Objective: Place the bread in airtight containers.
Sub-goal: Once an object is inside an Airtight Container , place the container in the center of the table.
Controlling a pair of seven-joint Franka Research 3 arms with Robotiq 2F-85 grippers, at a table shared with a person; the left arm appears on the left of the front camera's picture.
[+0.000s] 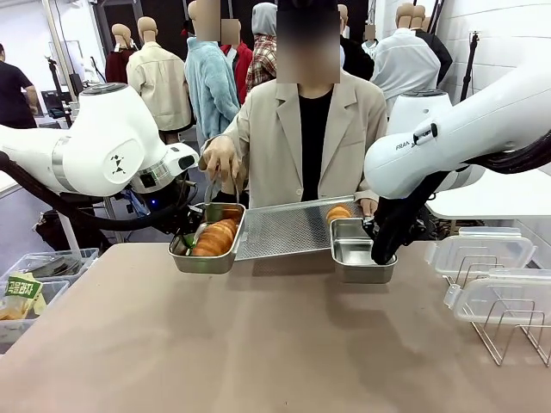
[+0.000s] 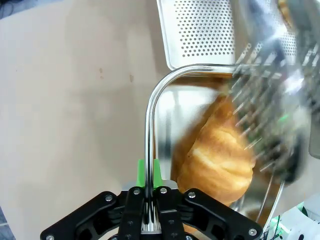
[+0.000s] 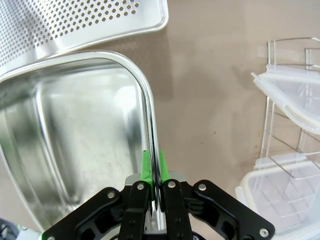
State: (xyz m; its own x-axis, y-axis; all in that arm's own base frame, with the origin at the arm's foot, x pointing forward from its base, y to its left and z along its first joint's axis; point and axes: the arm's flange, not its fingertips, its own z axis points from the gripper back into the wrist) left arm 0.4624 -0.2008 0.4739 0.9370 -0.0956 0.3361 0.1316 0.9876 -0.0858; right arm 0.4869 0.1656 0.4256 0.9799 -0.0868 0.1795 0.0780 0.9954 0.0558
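Observation:
Two steel airtight containers are held up above the table, both without lids. The left container [image 1: 182, 261] [image 2: 150, 105] holds one golden bread roll [image 1: 215, 238] [image 2: 220, 160]. My left gripper [image 1: 184, 242] [image 2: 149, 173] is shut on its rim. The person's hand holds tongs [image 1: 219, 188], blurred in the left wrist view [image 2: 270, 95], over that roll. Nothing lies in the right container [image 1: 362, 256] [image 3: 75, 125], and my right gripper [image 1: 380, 255] [image 3: 151, 168] is shut on its near right rim. One more bread roll [image 1: 338, 212] lies on the perforated tray [image 1: 288, 228] [image 2: 205, 30] [image 3: 75, 20].
Translucent plastic lids [image 1: 482, 249] [image 3: 290, 90] rest on a wire rack [image 1: 508, 323] at the right of the table. A clear bin with a snack packet [image 1: 21, 297] stands off the table's left edge. The person stands close behind the tray.

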